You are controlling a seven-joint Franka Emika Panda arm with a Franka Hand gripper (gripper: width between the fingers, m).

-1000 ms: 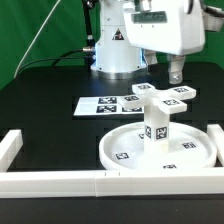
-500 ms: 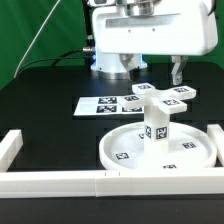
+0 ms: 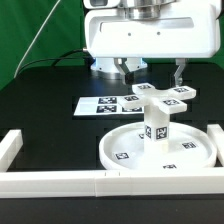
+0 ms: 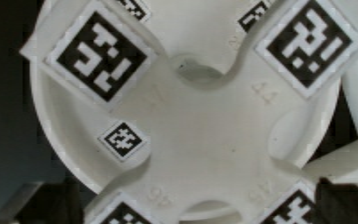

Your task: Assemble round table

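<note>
Leg [image 3: 158, 124] upright in disc [image 3: 125, 150] hub, cross base [image 3: 162, 95] on top, prob for screwing down. Hand's state: open, fingertips barely in wrist view.

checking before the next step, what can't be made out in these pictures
- Round disc: wrist view cuts off its rim.
</note>
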